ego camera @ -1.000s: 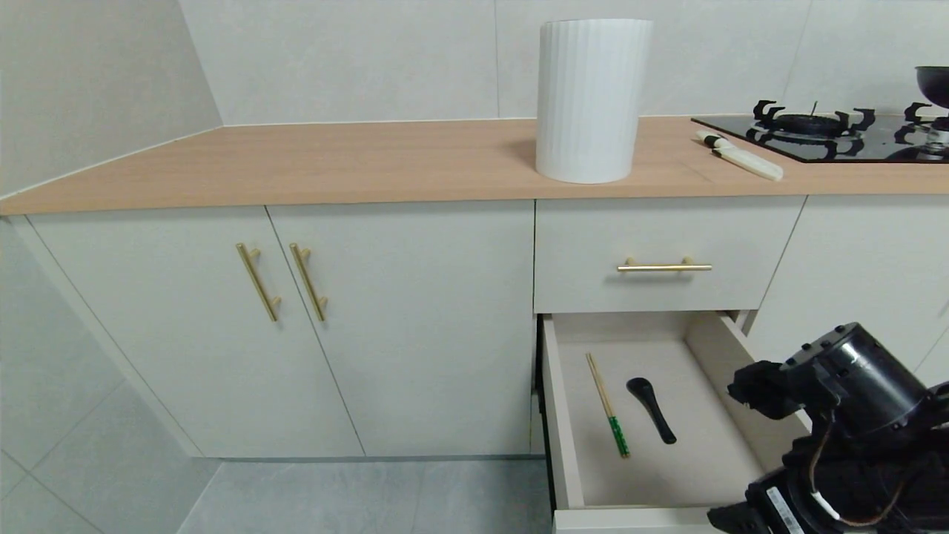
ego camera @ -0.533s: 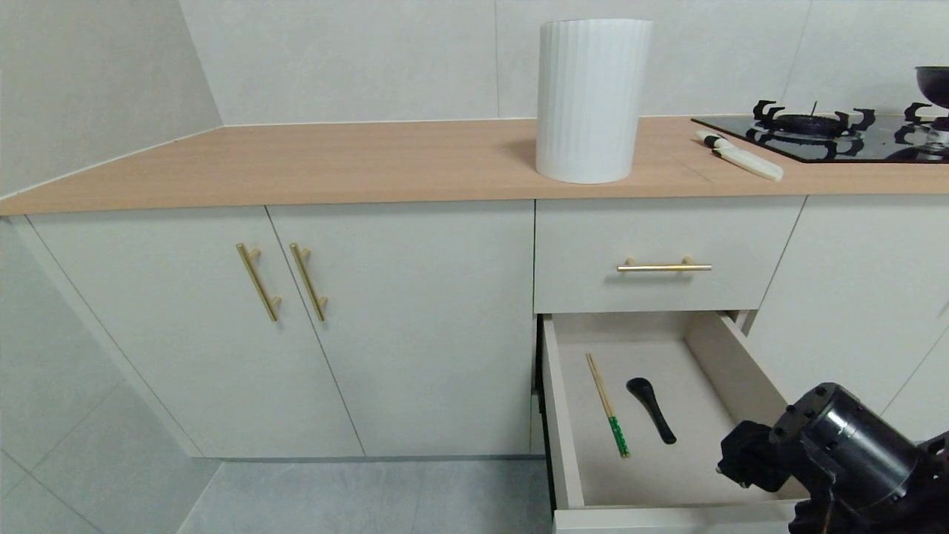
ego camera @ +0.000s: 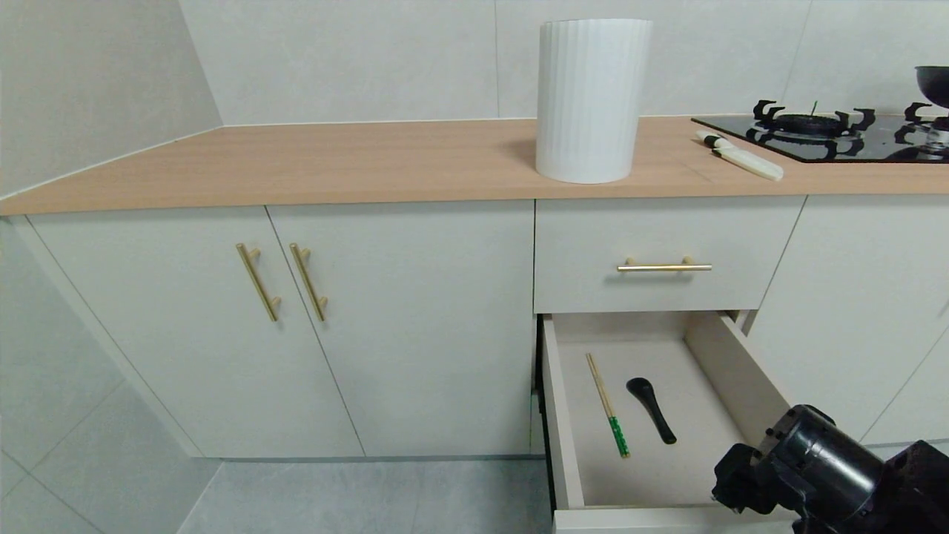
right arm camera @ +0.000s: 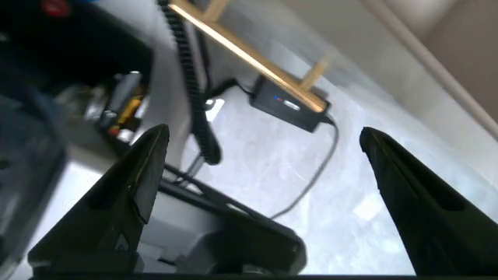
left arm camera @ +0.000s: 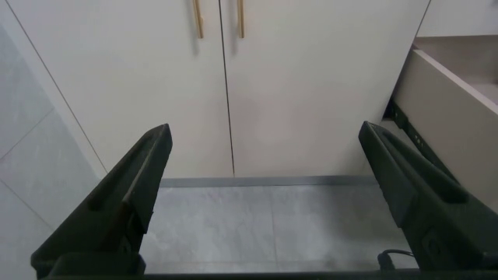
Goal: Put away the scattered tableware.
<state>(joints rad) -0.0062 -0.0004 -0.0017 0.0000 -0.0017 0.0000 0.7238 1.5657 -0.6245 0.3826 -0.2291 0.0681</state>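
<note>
The lower drawer (ego camera: 562, 415) stands pulled out. On its floor lie a pair of wooden chopsticks with green ends (ego camera: 608, 406) and, beside them, a black spoon (ego camera: 652, 409). A white knife (ego camera: 739, 155) rests on the wooden counter near the stove. My right arm (ego camera: 815, 463) hangs low at the drawer's front right corner. Its gripper (right arm camera: 263, 140) is open with nothing between the fingers, pointing at the floor below a gold bar handle (right arm camera: 249, 54). My left gripper (left arm camera: 264, 132) is open and empty, low in front of the double cabinet doors (left arm camera: 226, 78).
A tall white ribbed container (ego camera: 589, 100) stands on the counter (ego camera: 334, 159) above the shut upper drawer (ego camera: 663, 256). A black gas stove (ego camera: 823, 132) sits at the far right. A black cable and small box (right arm camera: 288, 105) lie on the floor under the right gripper.
My right arm has dropped from beside the drawer's right wall down to its front right corner, sinking toward the lower edge of the head view. Drawer contents have not moved.
</note>
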